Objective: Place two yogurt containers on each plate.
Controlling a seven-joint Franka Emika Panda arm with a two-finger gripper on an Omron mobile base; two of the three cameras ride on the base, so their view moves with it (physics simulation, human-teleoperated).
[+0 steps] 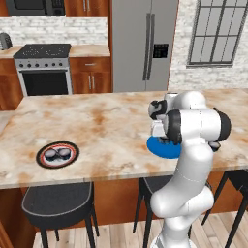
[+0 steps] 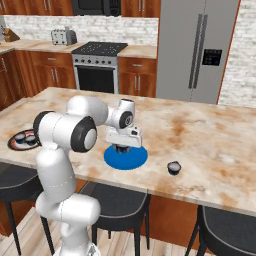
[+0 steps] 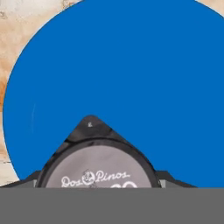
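Hand view: I see the blue plate [image 3: 131, 74] across most of the frame, and a yogurt container [image 3: 98, 168] low at centre, lid reading "Dos Pinos", clasped in my gripper [image 3: 98, 181] above it. In the right base view another container [image 2: 174, 167] stands on the counter [image 2: 210, 145] right of centre. The black plate [image 1: 57, 155], at lower left of the left base view, carries two cups [image 1: 57, 154].

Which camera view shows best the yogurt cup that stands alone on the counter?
The right base view: the lone yogurt cup stands unobstructed on the marble counter, to the right of the blue plate. In the left base view the arm partly hides that cup; the hand view looks down at the blue plate instead.
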